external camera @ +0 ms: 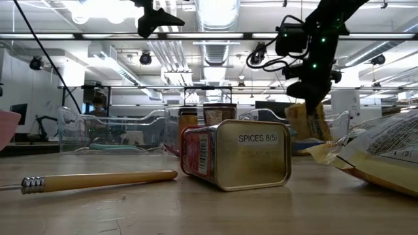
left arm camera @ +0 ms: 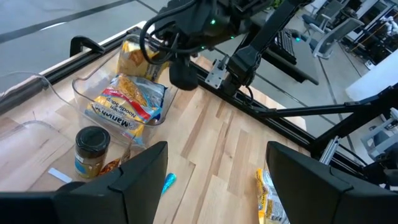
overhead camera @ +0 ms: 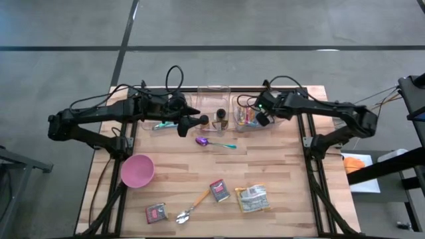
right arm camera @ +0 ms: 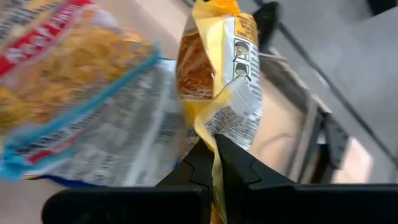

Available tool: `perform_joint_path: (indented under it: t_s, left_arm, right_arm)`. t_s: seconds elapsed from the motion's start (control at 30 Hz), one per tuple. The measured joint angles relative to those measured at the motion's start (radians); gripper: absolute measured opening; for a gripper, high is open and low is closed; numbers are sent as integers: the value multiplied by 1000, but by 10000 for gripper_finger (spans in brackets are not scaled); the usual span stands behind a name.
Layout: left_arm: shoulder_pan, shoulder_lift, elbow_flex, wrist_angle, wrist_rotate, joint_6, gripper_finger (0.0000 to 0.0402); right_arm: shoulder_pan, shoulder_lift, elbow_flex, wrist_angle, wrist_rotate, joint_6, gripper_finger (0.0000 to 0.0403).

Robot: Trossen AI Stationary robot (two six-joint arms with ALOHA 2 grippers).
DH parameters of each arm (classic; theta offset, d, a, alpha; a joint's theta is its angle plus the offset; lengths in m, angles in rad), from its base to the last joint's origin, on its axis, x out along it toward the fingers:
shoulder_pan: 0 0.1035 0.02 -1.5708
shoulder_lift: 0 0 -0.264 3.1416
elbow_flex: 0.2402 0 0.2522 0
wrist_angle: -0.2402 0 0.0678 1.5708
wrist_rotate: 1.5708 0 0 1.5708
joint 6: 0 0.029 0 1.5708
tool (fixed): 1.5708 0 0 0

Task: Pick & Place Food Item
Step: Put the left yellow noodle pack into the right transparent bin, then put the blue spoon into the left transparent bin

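The right claw [right arm camera: 214, 149] pinches a yellow packet [right arm camera: 217, 56] by one corner above the bin [left arm camera: 84, 93] at the worktop's one o'clock. That thin grip could slip. The left claw [left arm camera: 214, 171] hangs wide, empty.

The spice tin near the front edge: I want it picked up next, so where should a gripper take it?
The spice tin lies flat on its side on the table. Probably best to come straight down from above and close across its narrower width, at mid-length, clear of the spoon beside it.
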Motion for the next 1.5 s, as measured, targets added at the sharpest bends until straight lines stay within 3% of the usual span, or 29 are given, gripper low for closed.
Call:
perform_joint_path:
  t_s: [0.2, 0.53, 0.63, 1.1, 1.23, 1.5]
  left_arm:
    - [0, 0, 0, -2, 0, 0, 278]
    - [0, 0, 0, -5, 0, 0, 278]
    - [0, 0, 0, -5, 0, 0, 278]
    - [0, 0, -1, -45, 0, -1, 278]
    - [0, 0, -1, -45, 0, -5, 278]
    - [0, 0, -1, -51, 50, -26, 278]
  right_arm:
    - [0, 27, 0, 21, -61, 0, 8]
    - [0, 35, 0, 35, -68, 22, 8]
    - [0, 34, 0, 43, -122, 5, 13]
    - [0, 28, 0, 56, -203, 23, 187]
    - [0, 13, 0, 55, -203, 26, 211]
    - [4, -104, 0, 55, -208, 53, 215]
